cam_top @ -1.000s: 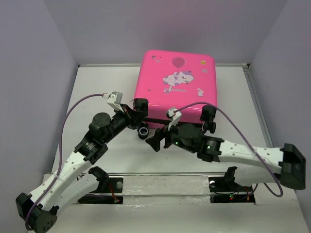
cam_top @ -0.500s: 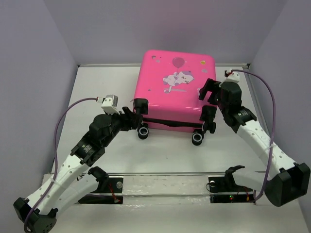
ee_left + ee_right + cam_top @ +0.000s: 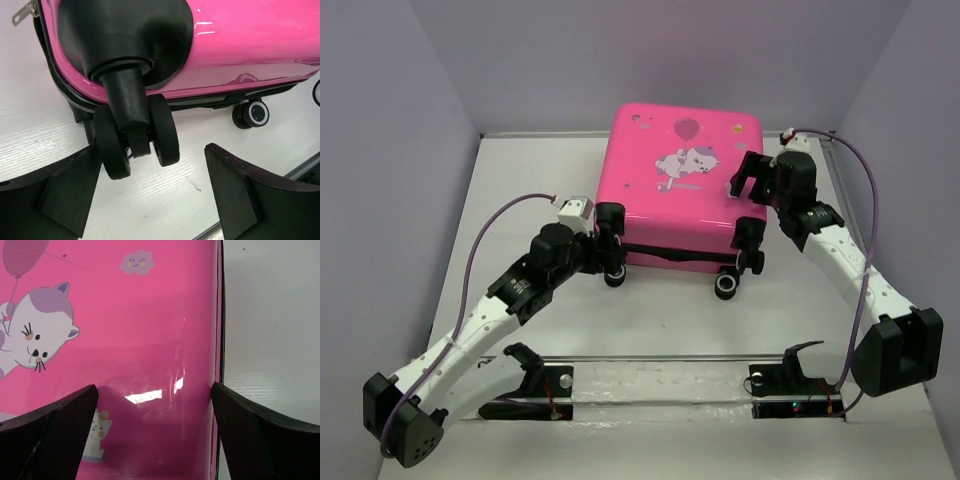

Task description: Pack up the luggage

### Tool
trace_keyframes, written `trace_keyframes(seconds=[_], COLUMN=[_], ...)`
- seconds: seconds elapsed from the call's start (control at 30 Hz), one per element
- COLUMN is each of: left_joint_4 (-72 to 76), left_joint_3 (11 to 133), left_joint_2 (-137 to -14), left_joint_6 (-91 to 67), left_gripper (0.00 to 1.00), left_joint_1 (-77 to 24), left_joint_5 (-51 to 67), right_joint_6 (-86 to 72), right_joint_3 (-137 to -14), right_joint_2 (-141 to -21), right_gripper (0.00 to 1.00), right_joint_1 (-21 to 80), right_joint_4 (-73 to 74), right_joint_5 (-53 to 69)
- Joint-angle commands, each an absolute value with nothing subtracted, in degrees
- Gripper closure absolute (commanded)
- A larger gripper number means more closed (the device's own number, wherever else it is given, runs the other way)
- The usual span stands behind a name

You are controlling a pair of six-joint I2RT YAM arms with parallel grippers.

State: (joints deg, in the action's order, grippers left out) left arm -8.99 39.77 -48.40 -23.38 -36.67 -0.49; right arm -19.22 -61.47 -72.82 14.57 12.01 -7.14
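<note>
The luggage (image 3: 685, 185), a hot-pink hard-shell case with a cartoon cat and balloon, lies flat and closed at the back middle of the table. My left gripper (image 3: 607, 252) is open at its front left corner. In the left wrist view the black twin caster wheel (image 3: 137, 132) hangs between the fingers (image 3: 70, 192), close to the left one, with bare table under the left gripper (image 3: 150, 197). My right gripper (image 3: 752, 180) hovers open over the lid's right part. In the right wrist view the right gripper (image 3: 155, 437) spans the pink lid (image 3: 125, 325) up to its right edge.
White table (image 3: 650, 320) with purple walls on three sides. A metal rail with black brackets (image 3: 660, 375) runs along the near edge. The second front wheel (image 3: 726, 286) and a black bar (image 3: 670, 256) stick out from the case's front. A zip pull (image 3: 22, 12) hangs at the left corner.
The left gripper has gone from shut to open and closed in on the front left wheel. The right arm swung from in front of the case up to the lid's right side.
</note>
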Motion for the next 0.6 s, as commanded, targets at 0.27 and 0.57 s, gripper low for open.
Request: trace_keyframes(seconds=[0.27, 0.57], left_joint_4=[-4.8, -2.0], left_joint_3=[42.8, 41.2], left_joint_2=[-52.0, -51.1], left_joint_6=[-23.1, -25.2], left_gripper=[0.42, 0.94], left_joint_1=[-36.9, -37.0], left_joint_5=[2.1, 3.3], right_joint_6=[-16.8, -17.4], right_joint_3=[-64.2, -67.2], right_joint_2=[-78.9, -85.1], right_gripper=[0.00, 0.01], right_joint_1=[11.0, 11.0], right_joint_4=[13.8, 11.6], right_joint_5=[2.8, 20.8])
